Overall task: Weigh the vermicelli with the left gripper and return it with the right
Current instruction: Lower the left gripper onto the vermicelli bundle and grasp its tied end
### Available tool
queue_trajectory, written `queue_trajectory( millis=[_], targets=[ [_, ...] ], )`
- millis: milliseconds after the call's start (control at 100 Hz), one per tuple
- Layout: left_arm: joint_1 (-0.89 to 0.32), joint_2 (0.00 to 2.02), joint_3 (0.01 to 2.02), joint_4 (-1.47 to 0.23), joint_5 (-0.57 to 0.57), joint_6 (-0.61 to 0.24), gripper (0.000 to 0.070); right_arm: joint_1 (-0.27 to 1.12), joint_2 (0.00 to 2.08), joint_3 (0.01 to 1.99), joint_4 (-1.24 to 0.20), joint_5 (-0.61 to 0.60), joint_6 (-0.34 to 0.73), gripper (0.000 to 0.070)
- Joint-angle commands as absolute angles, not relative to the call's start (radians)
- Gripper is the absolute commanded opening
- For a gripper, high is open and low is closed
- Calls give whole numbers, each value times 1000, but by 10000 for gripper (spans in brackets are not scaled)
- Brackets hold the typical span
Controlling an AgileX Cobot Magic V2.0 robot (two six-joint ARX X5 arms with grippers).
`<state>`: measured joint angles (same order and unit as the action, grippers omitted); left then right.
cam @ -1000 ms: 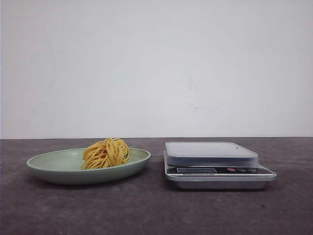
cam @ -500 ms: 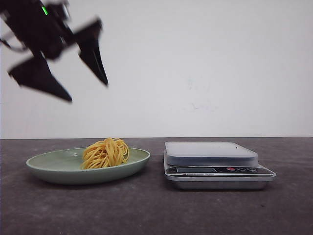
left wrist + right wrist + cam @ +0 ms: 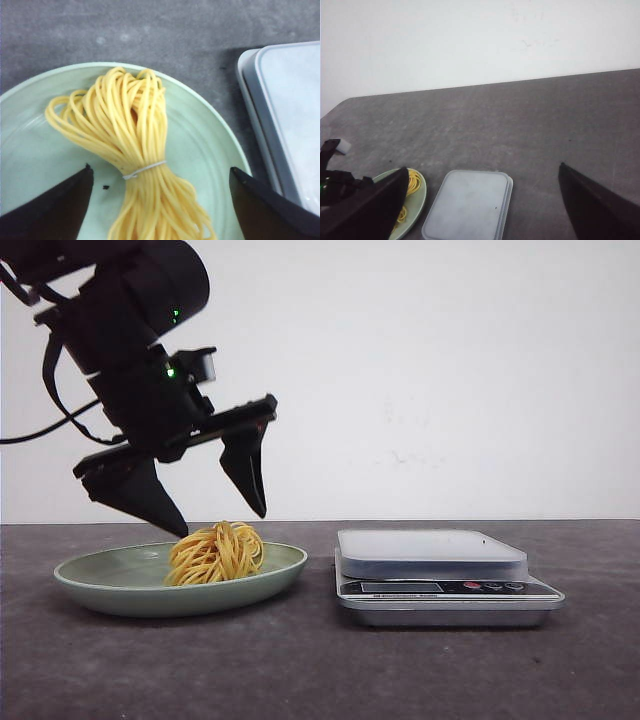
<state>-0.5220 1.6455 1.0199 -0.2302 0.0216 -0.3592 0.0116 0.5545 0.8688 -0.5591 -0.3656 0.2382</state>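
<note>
the vermicelli lies as a tied bundle in the green plate, just beside the scale, whose pan is bare. the left gripper hangs right above the plate with its fingers wide apart, one tip near the bundle's far side from the scale and the other over the side nearer the scale, neither touching it. to grasp well, it looks best to lower straight down so the fingers straddle the bundle near its thin tie band, where the strands are packed tightest, then close before lifting toward the scale; catching only the loose loops would risk strands slipping out. the right gripper, well back from the plate, has its fingers spread and empty. half a second ago the left gripper was higher and further from the scale; since then it has dropped to just over the plate.
</note>
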Motion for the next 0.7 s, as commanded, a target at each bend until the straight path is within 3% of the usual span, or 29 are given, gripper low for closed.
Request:
queue_trajectory(
  millis=[0,260,300,420,580,660,690],
  targets=[
    [-533,1681,1039,-219,13,-361,514,13,560,891,-557,-369,228,609],
    [-537,1729,1039,-192,2,-379,495,13,560,891,-576,-370,226,608],
    [-537,1729,1039,-189,-2,-379,443,13,560,891,-577,-370,226,608],
    [-537,1729,1039,-187,0,-377,189,13,560,891,-577,-370,226,608],
    [-537,1729,1039,-194,0,-373,129,13,560,891,-577,-369,226,608],
    [-537,1729,1039,-195,0,-359,12,13,560,891,-576,-368,226,608],
    [-537,1729,1039,-194,-1,-359,1,13,560,891,-575,-368,226,608]
  ],
)
